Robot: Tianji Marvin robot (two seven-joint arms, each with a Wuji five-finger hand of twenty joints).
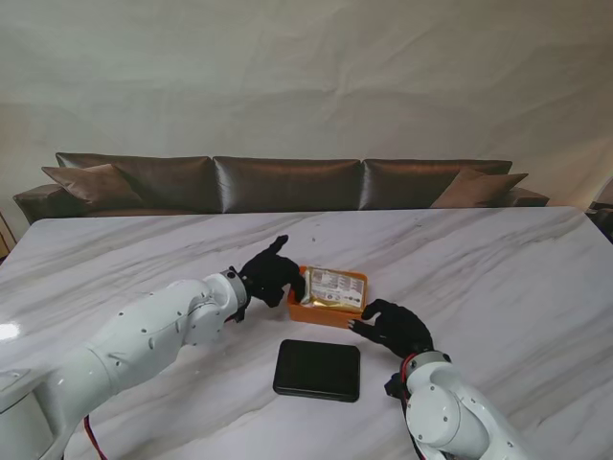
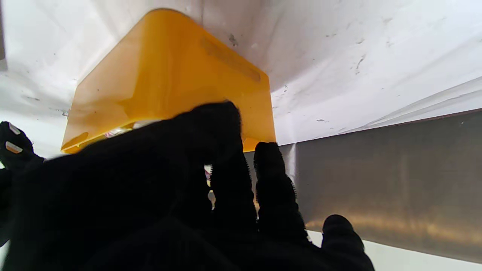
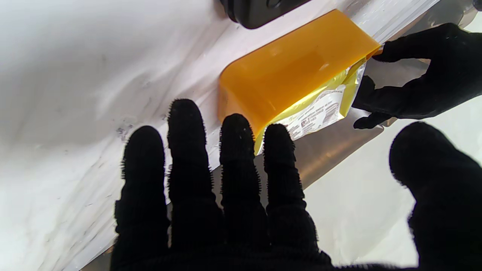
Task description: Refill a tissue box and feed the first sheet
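**Pack going into the box**

The orange plastic tissue box (image 1: pixel 326 305) sits in the middle of the picture on the white marble worktop (image 1: pixel 498 278). The shiny tissue pack (image 1: pixel 335 287) lies in it. The left hand (image 1: pixel 273 278) touches its left end; I cannot tell if the fingers grip. The right hand (image 1: pixel 395 328) is partly open, holding nothing. The flat black lid (image 1: pixel 317 369) waits nearer to me. Next, I think: push the pack down flat.

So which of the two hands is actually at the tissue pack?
The left hand: its fingers reach the left end of the tissue pack in the orange box. The right hand hovers open beside the box.
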